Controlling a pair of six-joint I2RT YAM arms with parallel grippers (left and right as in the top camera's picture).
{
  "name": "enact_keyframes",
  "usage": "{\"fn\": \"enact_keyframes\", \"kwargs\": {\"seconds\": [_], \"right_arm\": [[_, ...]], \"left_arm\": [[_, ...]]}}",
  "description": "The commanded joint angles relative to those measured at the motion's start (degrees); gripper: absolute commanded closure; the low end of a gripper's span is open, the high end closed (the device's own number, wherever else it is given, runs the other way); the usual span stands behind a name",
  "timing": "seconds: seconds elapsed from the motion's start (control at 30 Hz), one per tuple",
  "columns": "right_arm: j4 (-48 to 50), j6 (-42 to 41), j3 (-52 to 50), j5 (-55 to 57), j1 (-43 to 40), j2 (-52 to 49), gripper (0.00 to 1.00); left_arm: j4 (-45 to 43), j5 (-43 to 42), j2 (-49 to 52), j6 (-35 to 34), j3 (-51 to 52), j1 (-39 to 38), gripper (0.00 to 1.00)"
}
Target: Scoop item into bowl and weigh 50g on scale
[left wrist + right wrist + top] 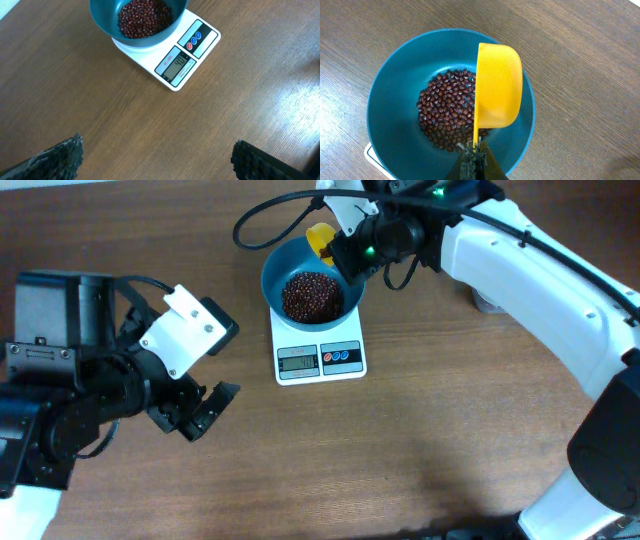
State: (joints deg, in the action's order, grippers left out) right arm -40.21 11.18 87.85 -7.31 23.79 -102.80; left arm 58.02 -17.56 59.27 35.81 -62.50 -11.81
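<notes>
A teal-blue bowl (290,268) (395,105) (102,17) stands on the white scale (320,360) (175,65), holding a heap of dark reddish-brown beans (311,296) (445,115) (144,17). My right gripper (345,255) (476,149) is shut on the handle of a yellow scoop (320,238) (497,85). The scoop is tipped on its side over the bowl, its hollow turned toward the beans. My left gripper (205,415) (157,155) hangs open over bare table to the lower left of the scale, with nothing between its fingers.
The scale's display (297,360) (176,66) is lit, with a red and two blue buttons (340,357) beside it. A black cable (262,215) loops behind the bowl. The right arm's white body (540,280) crosses the upper right.
</notes>
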Motion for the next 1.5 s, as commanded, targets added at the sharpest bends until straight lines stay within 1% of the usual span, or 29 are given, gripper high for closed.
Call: {"fn": "enact_keyframes", "kwargs": {"seconds": [0.0,0.1,0.2,0.73,0.8,0.9,0.97,1.1,1.17,1.2,1.23,1.27,1.3,1.37,1.47], "right_arm": [[0.09,0.7,0.98,0.55,0.59,1.51,0.96],[-0.33,7.58,0.98,0.52,0.57,1.51,0.96],[-0.24,10.08,0.98,0.52,0.57,1.51,0.96],[-0.22,9.66,0.98,0.59,2.19,2.16,0.96],[0.02,9.62,0.98,3.58,2.14,2.16,0.96],[-0.02,9.62,1.01,3.76,2.12,2.36,0.96],[0.63,9.6,1.42,6.84,2.01,3.1,0.96],[0.61,9.6,5.7,8.74,1.95,4.81,0.96],[0.04,9.6,7.56,17.92,0.66,5.77,0.96],[-0.98,9.6,7.85,24.68,-0.55,6.12,0.96],[-3.28,9.62,7.85,31.71,-2.12,6.27,0.96],[-8.55,9.6,7.85,38.82,-5.07,6.25,0.96],[-10.84,9.6,7.85,40.33,-6.58,6.25,0.96],[-17.55,9.57,7.85,40.98,-13.27,6.23,0.96],[-21.7,9.55,7.82,39.58,-20.17,6.12,0.96]], "left_arm": [[-0.02,-0.04,0.02,0.7,-1.09,0.26,0.01],[-0.02,-0.04,0.02,0.7,-1.09,0.26,0.01],[-0.02,-0.04,0.02,0.7,-1.09,0.26,0.01],[-0.04,-0.04,0.02,0.7,-1.09,0.26,0.01],[-0.02,-0.04,0.02,0.7,-1.09,0.26,0.01],[-0.02,-0.04,0.02,0.7,-1.09,0.26,0.01],[-0.02,-0.04,0.02,0.7,-1.09,0.26,0.01],[-0.02,-0.04,0.02,0.7,-1.09,0.26,0.01],[-0.02,-0.04,0.02,0.7,-1.09,0.26,0.01],[-0.02,-0.04,0.02,0.7,-1.09,0.26,0.01],[-0.02,-0.04,0.02,0.7,-1.09,0.26,0.01],[-0.02,-0.04,0.02,0.7,-1.09,0.26,0.01],[-0.02,-0.04,0.02,0.7,-1.09,0.26,0.01],[-0.02,-0.04,0.02,0.7,-1.09,0.26,0.01],[-0.02,-0.04,0.02,0.7,-1.09,0.26,0.01]]}}
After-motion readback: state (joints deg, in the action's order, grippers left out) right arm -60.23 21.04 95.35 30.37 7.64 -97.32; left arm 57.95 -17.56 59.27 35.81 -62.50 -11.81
